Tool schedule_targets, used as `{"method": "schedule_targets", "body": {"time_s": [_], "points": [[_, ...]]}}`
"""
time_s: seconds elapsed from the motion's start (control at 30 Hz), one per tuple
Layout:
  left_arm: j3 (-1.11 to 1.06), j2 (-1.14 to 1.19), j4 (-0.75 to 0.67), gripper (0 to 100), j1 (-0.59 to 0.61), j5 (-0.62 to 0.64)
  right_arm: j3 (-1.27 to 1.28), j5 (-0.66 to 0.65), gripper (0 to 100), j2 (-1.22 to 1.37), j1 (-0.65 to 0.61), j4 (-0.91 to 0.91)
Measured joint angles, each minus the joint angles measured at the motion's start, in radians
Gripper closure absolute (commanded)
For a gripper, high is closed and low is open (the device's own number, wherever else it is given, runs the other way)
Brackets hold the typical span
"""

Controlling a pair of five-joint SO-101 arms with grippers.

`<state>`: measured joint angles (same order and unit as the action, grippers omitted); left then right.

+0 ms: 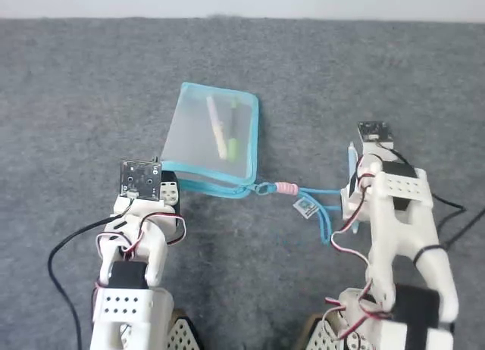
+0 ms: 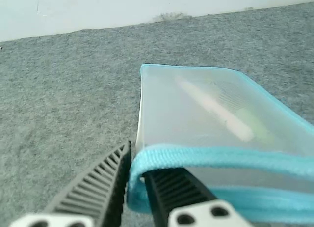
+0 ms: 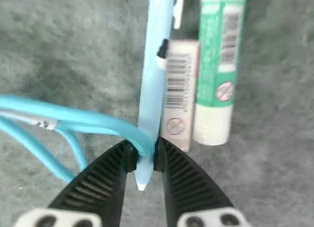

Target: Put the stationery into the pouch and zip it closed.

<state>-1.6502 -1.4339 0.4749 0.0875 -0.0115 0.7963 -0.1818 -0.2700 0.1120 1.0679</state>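
A translucent pouch with blue trim lies mid-table, with a pale pen and a green marker inside it. My left gripper is at its near left corner. In the left wrist view the left gripper is shut on the pouch's blue zipper edge. My right gripper is shut on the blue cord looped over the tip of a light blue pen. The cord runs from the zipper pull to the right gripper.
Beside the blue pen lie a pink-labelled stick and a green-and-white glue stick on the grey carpet. A small tag hangs on the cord. Open carpet lies to the left and beyond the pouch.
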Motion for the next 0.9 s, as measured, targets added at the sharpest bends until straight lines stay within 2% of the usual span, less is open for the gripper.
{"method": "schedule_targets", "body": {"time_s": [0.17,0.3,0.43,0.6,0.9], "points": [[0.000,0.000,0.000,99,0.000,0.000,0.000,-0.063,97.8,-0.084,0.000,0.069],[0.000,0.000,0.000,99,0.000,0.000,0.000,-0.127,87.6,-0.135,0.000,0.141],[0.000,0.000,0.000,99,0.000,0.000,0.000,-0.152,86.4,-0.143,-0.009,0.164],[0.000,0.000,0.000,99,0.000,0.000,0.000,-0.138,86.4,-0.133,-0.089,0.164],[0.000,0.000,0.000,99,0.000,0.000,0.000,-0.072,86.5,-0.032,-0.094,0.049]]}}
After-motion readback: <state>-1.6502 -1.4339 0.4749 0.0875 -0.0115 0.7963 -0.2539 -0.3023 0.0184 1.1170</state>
